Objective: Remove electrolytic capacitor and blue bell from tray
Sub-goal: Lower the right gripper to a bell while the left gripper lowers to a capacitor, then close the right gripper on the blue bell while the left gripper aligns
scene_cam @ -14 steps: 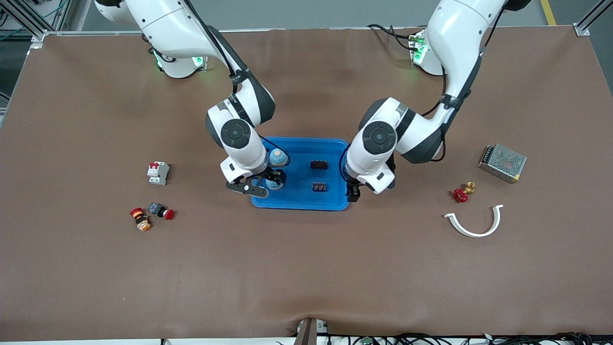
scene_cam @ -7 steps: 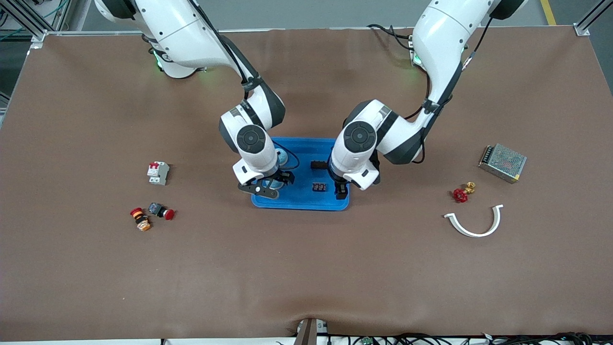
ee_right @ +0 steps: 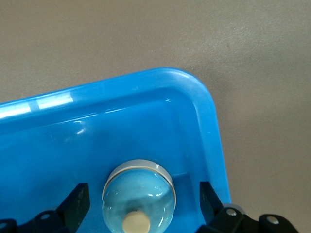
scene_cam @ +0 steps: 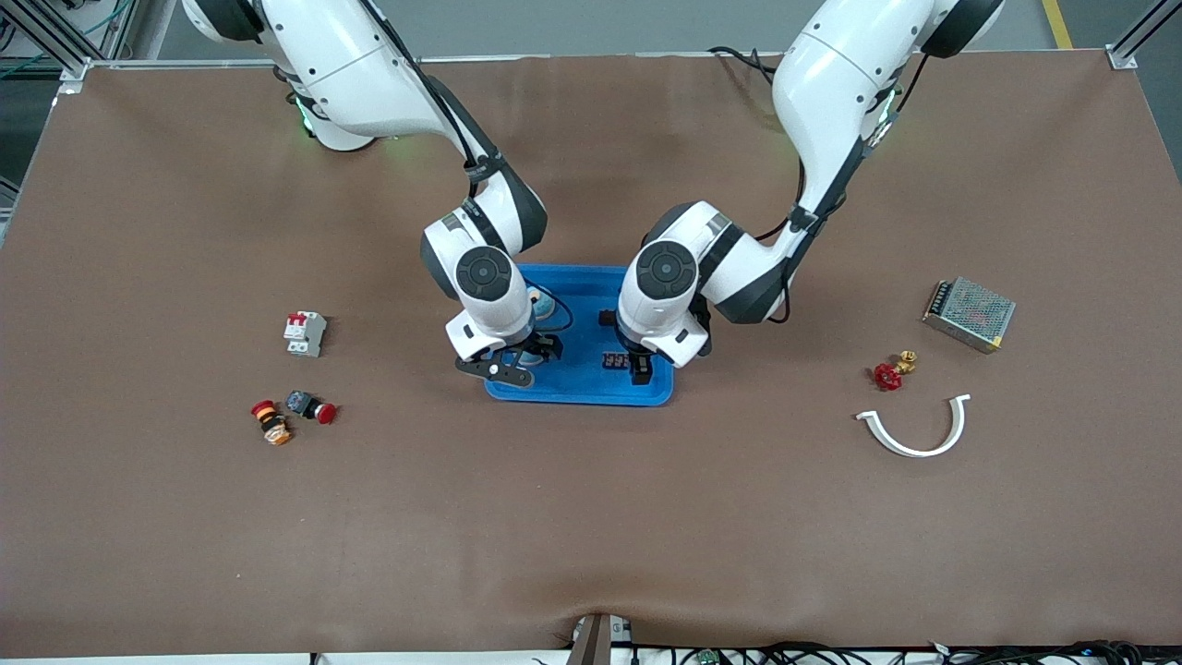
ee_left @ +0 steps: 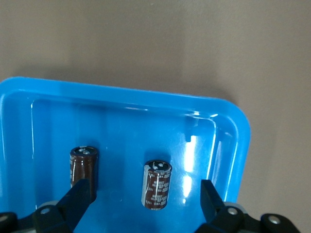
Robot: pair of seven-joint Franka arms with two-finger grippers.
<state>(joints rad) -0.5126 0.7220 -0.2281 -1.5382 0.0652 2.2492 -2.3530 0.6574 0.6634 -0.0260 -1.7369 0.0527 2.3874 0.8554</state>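
A blue tray (scene_cam: 577, 377) sits mid-table. My left gripper (scene_cam: 639, 369) is open over the tray's end toward the left arm. In the left wrist view the left gripper (ee_left: 144, 194) has a dark brown capacitor (ee_left: 156, 184) between its spread fingers, untouched. A second capacitor (ee_left: 84, 167) stands beside one finger. My right gripper (scene_cam: 519, 356) is open over the tray's other end. In the right wrist view the right gripper (ee_right: 144, 196) has a pale blue domed bell (ee_right: 139, 196) between its fingers, apart from both. A second bell (scene_cam: 539, 302) shows partly beside the right wrist.
A circuit breaker (scene_cam: 305, 332) and red push buttons (scene_cam: 319, 409) lie toward the right arm's end. A metal power supply (scene_cam: 968, 313), a red valve (scene_cam: 889, 373) and a white curved piece (scene_cam: 914, 429) lie toward the left arm's end.
The left gripper has moved from the tray's end rim inward to the capacitors. The right gripper has come down slightly over the bell. Both stay open.
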